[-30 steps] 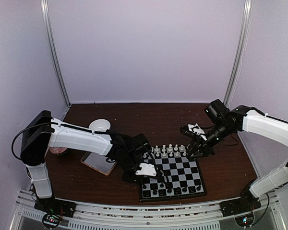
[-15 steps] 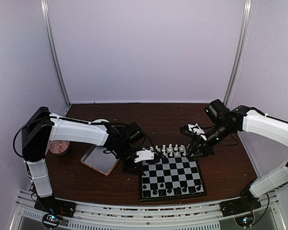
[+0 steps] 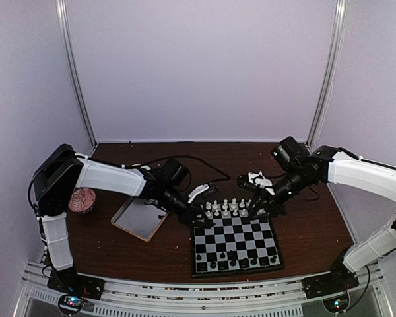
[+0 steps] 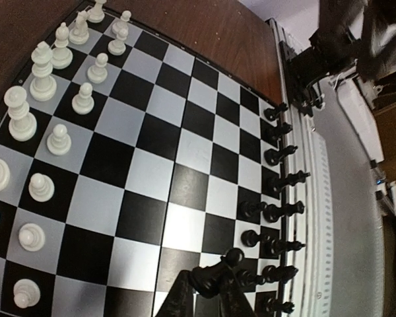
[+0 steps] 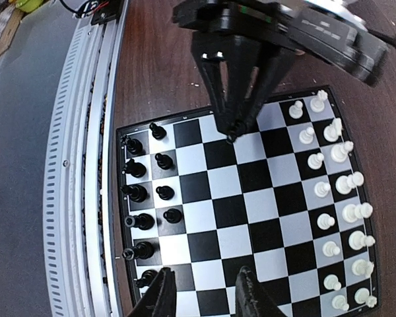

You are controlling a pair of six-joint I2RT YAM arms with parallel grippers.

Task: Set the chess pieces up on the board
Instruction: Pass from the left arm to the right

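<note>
Brown wood makes up the bench (image 3: 303, 231), and both arms reach in over it. The left arm (image 3: 112, 179) hangs over the left edge of the board (image 3: 236, 246), and the right arm (image 3: 363, 175) hangs over its right edge. The board lies flat near the bench's front, with a wooden-rimmed tray (image 3: 138, 223) just beside it on the left. White pieces (image 4: 84, 99) stand in the two far rows and black pieces (image 5: 138, 193) along the near rows. The left jaws pinch one black piece (image 4: 214, 276) above the board. The right jaws stand narrowly apart, holding nothing.
</note>
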